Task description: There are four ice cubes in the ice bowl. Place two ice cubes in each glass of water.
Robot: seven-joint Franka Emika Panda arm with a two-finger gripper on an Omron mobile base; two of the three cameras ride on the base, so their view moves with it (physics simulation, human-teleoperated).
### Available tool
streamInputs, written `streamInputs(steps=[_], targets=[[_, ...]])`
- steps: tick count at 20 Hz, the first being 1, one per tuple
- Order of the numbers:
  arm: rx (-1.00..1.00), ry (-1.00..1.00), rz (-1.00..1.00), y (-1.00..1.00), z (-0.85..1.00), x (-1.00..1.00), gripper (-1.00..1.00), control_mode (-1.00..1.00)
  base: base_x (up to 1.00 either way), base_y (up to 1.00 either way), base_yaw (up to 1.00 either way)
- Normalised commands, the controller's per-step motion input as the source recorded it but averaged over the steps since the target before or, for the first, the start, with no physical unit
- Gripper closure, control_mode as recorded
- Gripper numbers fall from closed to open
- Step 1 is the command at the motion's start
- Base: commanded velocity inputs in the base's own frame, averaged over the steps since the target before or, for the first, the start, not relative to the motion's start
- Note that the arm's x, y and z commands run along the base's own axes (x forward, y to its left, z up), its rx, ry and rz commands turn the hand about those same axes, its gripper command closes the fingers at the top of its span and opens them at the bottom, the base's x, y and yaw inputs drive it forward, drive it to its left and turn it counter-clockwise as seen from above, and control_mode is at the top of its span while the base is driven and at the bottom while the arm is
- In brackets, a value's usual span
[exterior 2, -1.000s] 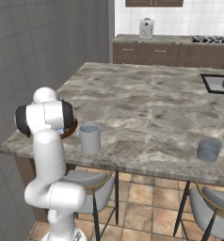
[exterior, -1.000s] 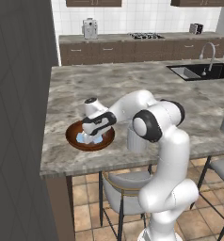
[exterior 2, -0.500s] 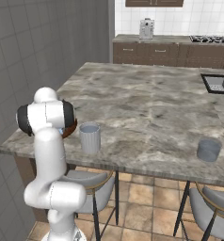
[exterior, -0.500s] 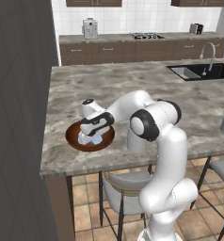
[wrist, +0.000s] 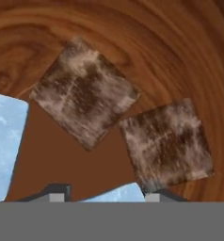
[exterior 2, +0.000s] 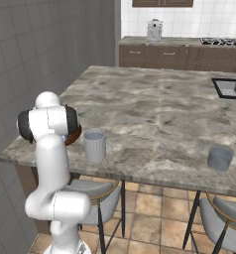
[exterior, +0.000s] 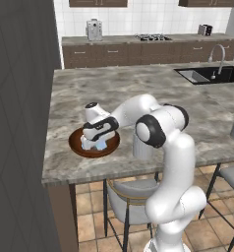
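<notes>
My gripper (exterior: 95, 142) reaches down into the ice bowl (exterior: 76, 146), a wide reddish-brown wooden dish near the counter's left front edge. In the hand view two translucent ice cubes (wrist: 83, 92) (wrist: 168, 143) lie on the bowl floor (wrist: 132, 42) and look brownish. A pale-blue cube (wrist: 5, 146) sits at the left edge. Another pale-blue cube (wrist: 116, 193) lies between my fingertips (wrist: 57, 190), and the gripper (wrist: 106, 194) stands open around it. One glass of water (exterior 2: 94, 144) stands just right of the bowl; the other glass (exterior 2: 220, 157) is far right.
The marble counter (exterior: 138, 91) has a sink (exterior: 207, 75) at its far right. Stools (exterior 2: 95, 198) stand under the front edge. A grey wall (exterior: 20, 123) rises close on the left. My arm's elbow (exterior: 153, 129) hides part of the near glass in the left base view.
The hand has moved slightly left in the bowl, and the elbow has shifted slightly left. Bowl and glasses have not moved.
</notes>
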Motion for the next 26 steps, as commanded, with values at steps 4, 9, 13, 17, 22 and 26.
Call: streamInputs(steps=[4,9,13,17,22,26], targets=[[0.01,-0.12,-0.20,0.00,0.45,0.00,1.00,-1.00,0.00,0.00,0.00],[0.05,-0.11,-0.23,-0.15,0.77,-0.25,1.00,-1.00,0.00,0.00,0.00],[0.10,-0.04,-0.29,-0.66,0.71,-0.49,1.00,-1.00,0.00,0.00,0.00],[0.13,0.00,-0.25,-0.88,0.63,-0.62,1.00,-1.00,0.00,0.00,0.00],[0.15,-0.05,-0.26,-0.85,0.68,-0.83,1.00,-1.00,0.00,0.00,0.00],[0.09,-0.03,-0.22,-0.62,0.81,-0.62,1.00,-1.00,0.00,0.00,0.00]])
